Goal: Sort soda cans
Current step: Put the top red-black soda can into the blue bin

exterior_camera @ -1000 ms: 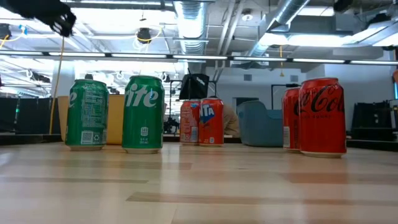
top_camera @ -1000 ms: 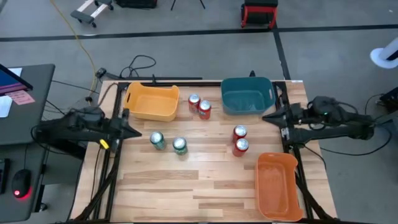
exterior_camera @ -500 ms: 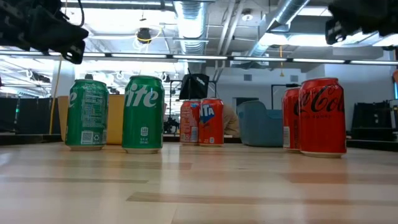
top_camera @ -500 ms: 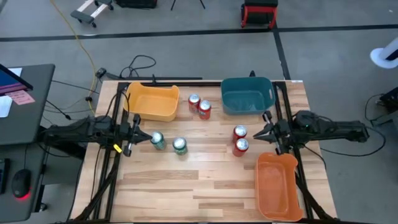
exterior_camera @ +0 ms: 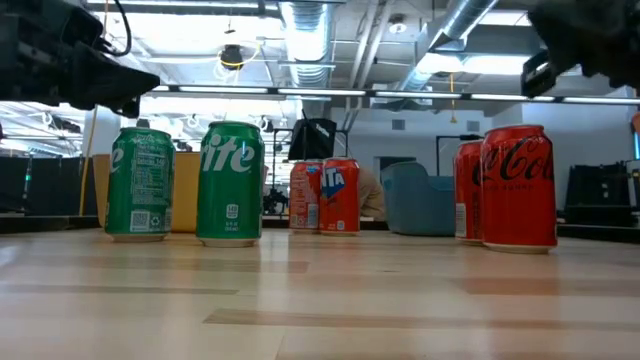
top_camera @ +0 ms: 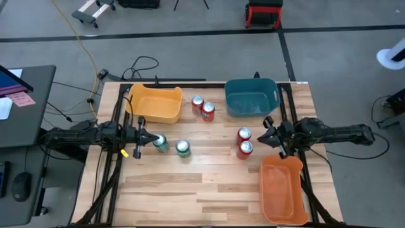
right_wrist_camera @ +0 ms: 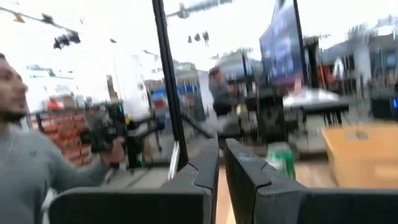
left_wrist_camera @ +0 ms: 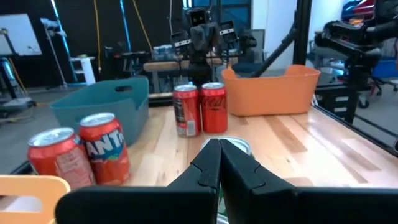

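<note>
The green cans (top_camera: 171, 145) stand upright at mid-table left, the nearer one just at 3 o'clock of the clenched, empty left gripper (top_camera: 147, 138), while the right gripper (top_camera: 266, 134), nearly closed and empty, has red cans (top_camera: 244, 141) at 9 o'clock.

The table (top_camera: 209, 183) is pale wood in glued strips, smooth with a soft sheen. The soda cans (exterior_camera: 518, 187) are glossy printed metal with bare silver tops. The three bins (top_camera: 281, 190) look like smooth, matt plastic.
</note>
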Motion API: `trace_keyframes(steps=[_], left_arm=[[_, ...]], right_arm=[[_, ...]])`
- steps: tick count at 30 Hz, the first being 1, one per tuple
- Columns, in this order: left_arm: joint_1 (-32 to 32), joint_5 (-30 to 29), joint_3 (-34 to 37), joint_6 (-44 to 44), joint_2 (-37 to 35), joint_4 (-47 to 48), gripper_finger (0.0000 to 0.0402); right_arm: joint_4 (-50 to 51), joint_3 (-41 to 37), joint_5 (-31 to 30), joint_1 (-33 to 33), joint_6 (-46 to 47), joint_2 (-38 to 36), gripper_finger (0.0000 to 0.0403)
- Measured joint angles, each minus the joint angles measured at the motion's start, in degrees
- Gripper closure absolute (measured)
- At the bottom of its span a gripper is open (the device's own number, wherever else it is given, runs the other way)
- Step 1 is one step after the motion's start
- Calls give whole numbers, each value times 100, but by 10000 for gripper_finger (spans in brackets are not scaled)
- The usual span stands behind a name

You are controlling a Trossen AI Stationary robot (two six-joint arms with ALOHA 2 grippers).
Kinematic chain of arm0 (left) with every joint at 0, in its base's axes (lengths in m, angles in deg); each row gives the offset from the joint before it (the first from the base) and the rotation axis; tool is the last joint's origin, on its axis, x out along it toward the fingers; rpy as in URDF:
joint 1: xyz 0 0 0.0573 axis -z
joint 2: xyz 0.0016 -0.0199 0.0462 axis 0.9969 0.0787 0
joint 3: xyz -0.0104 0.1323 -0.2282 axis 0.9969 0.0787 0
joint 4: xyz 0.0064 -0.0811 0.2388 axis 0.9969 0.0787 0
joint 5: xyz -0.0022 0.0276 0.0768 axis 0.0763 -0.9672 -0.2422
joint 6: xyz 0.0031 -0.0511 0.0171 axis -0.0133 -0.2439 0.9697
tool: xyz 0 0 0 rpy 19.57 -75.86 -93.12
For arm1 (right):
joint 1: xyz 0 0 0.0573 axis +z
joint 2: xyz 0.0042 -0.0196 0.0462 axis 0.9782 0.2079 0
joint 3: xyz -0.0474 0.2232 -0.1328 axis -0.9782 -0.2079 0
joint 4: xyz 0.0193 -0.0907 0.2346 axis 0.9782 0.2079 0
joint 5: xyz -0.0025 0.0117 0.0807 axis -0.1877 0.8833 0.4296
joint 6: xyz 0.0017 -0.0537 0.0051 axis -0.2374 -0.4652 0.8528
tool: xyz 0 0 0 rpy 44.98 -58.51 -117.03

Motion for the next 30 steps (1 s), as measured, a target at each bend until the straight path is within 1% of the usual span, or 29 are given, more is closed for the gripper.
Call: trace_keyframes(steps=[3, 5, 6, 7, 8, 10, 11, 12, 13, 15, 18, 21, 24, 27, 28, 30], left_arm=[[0, 2, 0, -169, 12, -213, 401], [0, 66, 0, -625, 11, -305, 401], [0, 126, 0, -928, 14, -298, 401], [0, 146, 0, -1254, 15, -281, 401], [2, 142, 0, -1596, 15, -254, 401], [2, 116, 0, -2160, 15, -235, 401], [0, 102, 0, -2303, 13, -216, 401], [0, 73, 0, -2323, 15, -214, 401], [2, -6, 0, -2280, 15, -211, 401], [1, -207, 42, -2197, 15, -227, 401], [-2, -550, 94, -1918, 13, -222, 401], [-2, -599, 67, -1766, 15, -141, 401], [-4, -601, 18, -1662, 15, -146, 401], [-4, -610, 4, -1531, 13, -147, 401], [-4, -673, 2, -1443, 13, -147, 401], [-4, -988, 2, -1168, 15, -120, 401]], right_arm=[[-351, 3, -3, -10, 156, 5, 351], [-472, 3, -4, -14, 234, 1, 351], [-556, 3, -43, -32, -44, 11, 351], [-660, 3, -203, -79, -477, 21, 351], [-742, 3, -514, -126, -762, 18, 351], [-758, 5, -1337, -256, -781, 2, 351], [-671, 5, -1718, -336, -727, 12, 351], [-543, 5, -1991, -434, -696, 25, 351], [-416, 5, -2114, -542, -699, 50, 351], [-189, 5, -2120, -754, -719, 94, 351], [-177, 5, -2118, -1045, -604, 241, 351], [-251, 18, -2140, -1376, -624, 370, 351], [-11, 135, -2130, -1714, -566, 480, 351], [314, 193, -2116, -1910, -455, 548, 351], [364, 193, -2114, -1944, -458, 546, 351], [341, 193, -2103, -1979, -573, 517, 351]])
